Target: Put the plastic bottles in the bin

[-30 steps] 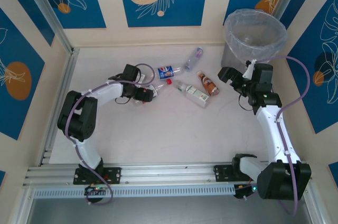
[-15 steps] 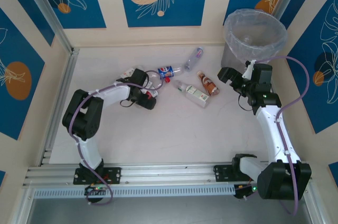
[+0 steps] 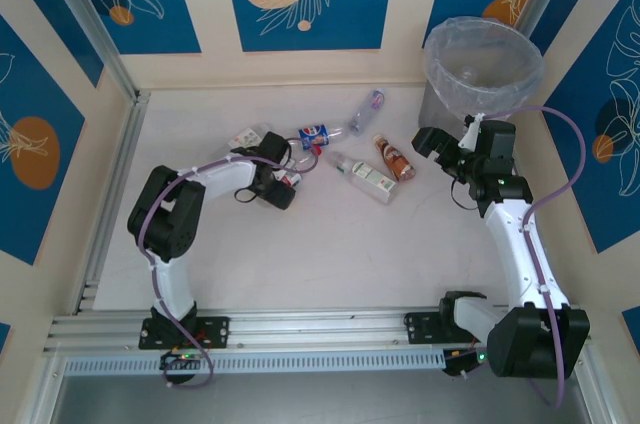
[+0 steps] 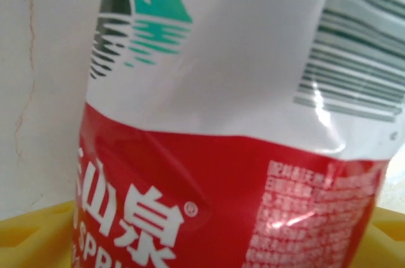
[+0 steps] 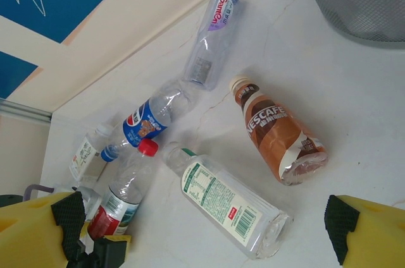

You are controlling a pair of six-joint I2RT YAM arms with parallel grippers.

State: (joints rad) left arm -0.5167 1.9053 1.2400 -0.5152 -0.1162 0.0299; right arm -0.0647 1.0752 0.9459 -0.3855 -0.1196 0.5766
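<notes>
Closest to the arm bases, the left gripper (image 3: 278, 184) is down on the table (image 3: 330, 244), right over the red-label bottle (image 4: 209, 173). In the wrist view the label takes up almost everything, with the yellow pads (image 4: 31, 236) peeking in at the bottom corners either side of it. So the bottle sits between the jaws, but I honestly can't tell if they've clamped yet or are just straddling it.

The right gripper (image 3: 445, 144) hangs a bit further out with its jaws spread wide and nothing in them, looking down at the pile.

Bottle count on the table, working outward: the clear white-label bottle (image 5: 224, 208) just beside the red one, the brown Nescafe bottle (image 5: 275, 132), the blue Pepsi bottle (image 5: 149, 119), a small pale-label bottle (image 5: 85, 154) off to the left, and the Ganten bottle (image 5: 212, 34) nearest the back wall. With the red one, that's 6 lying flat and well apart from the bin.

The bin (image 3: 440, 99) sits in the far right corner. The crinkled liner is see-through, and it looks like nothing's gone in.

My guess: early-to-middle, all 6 visible bottles left to move, with the red one up next.
</notes>
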